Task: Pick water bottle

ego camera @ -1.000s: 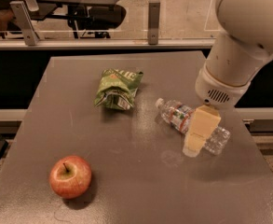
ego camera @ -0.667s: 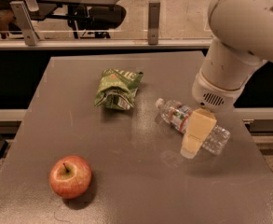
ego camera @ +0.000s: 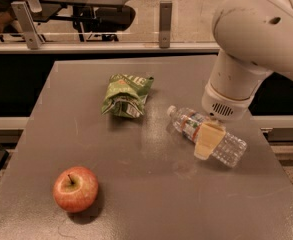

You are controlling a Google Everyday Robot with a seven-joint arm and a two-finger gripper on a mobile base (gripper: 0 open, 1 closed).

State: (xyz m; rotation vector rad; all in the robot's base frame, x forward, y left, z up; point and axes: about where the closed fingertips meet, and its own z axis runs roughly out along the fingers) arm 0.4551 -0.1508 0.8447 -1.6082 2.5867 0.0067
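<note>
Clear water bottle (ego camera: pixel 185 124), tool (ego camera: pixel 206 145) atop, lowered

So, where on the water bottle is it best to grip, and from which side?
Probably the middle of the water bottle, beside the label, coming straight down from above and closing across its width. It lies on its side on the table, cap toward the back, so both long sides are free. The pincer hangs over that part.

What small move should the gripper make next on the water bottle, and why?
Probably ease the gripper straight down a touch, then grasp. It sits over the middle of the water bottle, which lies on its side on the table, cap toward the green bag. It straddles the bottle.
</note>
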